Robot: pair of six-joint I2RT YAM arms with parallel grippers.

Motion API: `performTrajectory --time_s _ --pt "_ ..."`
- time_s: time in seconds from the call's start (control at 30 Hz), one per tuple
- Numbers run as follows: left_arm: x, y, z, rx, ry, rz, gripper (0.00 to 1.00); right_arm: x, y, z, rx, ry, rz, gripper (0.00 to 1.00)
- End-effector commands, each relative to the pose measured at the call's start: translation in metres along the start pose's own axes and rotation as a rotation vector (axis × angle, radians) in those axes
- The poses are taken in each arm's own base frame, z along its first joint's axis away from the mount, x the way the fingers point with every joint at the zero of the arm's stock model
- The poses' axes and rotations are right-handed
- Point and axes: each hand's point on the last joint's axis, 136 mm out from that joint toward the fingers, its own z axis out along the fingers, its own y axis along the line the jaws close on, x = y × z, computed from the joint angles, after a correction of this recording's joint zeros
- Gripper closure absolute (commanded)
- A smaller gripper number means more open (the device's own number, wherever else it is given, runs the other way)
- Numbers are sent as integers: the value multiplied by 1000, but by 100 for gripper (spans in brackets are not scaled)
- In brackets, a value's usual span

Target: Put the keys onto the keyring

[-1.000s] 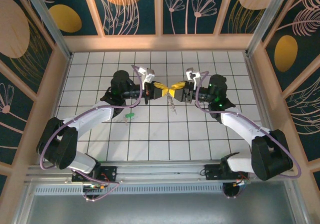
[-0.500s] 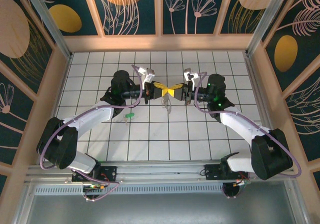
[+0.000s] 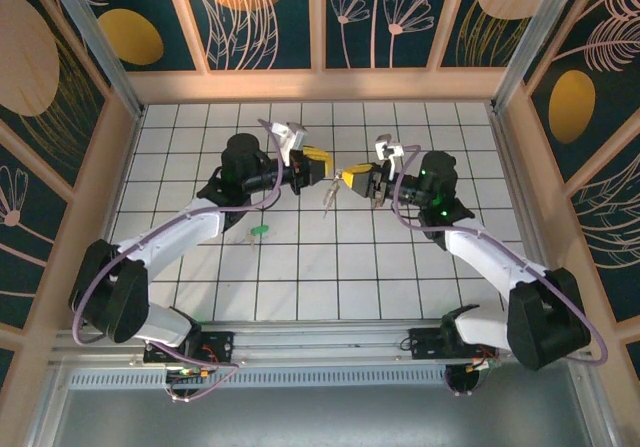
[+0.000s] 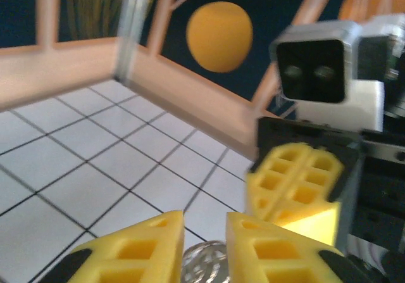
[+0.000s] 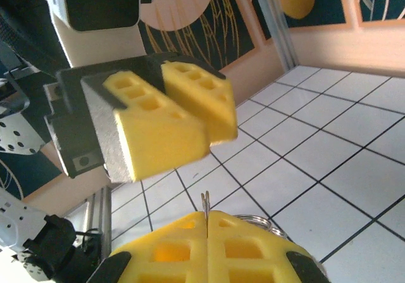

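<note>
Since a second ago the two grippers have stopped pressing tip to tip, and the left gripper (image 3: 316,159) is shifting toward the table's (image 3: 300,277) far side.

Top view: the right gripper (image 3: 350,178) is dangling the keyring (image 3: 328,197) over mid-table. Its long axis is running roughly far-to-near, with the free end pointing at the near edge. The green key (image 3: 260,230) is lying left of centre.

Left wrist: the jaws are sitting slightly parted, gripping nothing, with a silvery coil showing through the gap.

Right wrist: the pads are clamping shut on just a thin sliver of the ring.

My worry is that with a pinch that skinny, the ring could twist or slip out if it's swinging.
</note>
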Motion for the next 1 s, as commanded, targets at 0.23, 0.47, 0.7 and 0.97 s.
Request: performTrajectory --time_s 0.23,0.47,0.7,0.97 --pt "-20 6 -28 -121 -155 -31 62 -37 9 -16 15 -207 -56 100" --pt "-12 4 -27 -62 -181 -79 59 -50 24 -6 -77 -250 -90 100" --pt "-16 8 -35 -31 -242 -126 55 -50 26 10 -142 -243 -88 100" --pt "-29 8 -50 26 -316 -173 53 -47 24 21 -202 -228 -39 100"
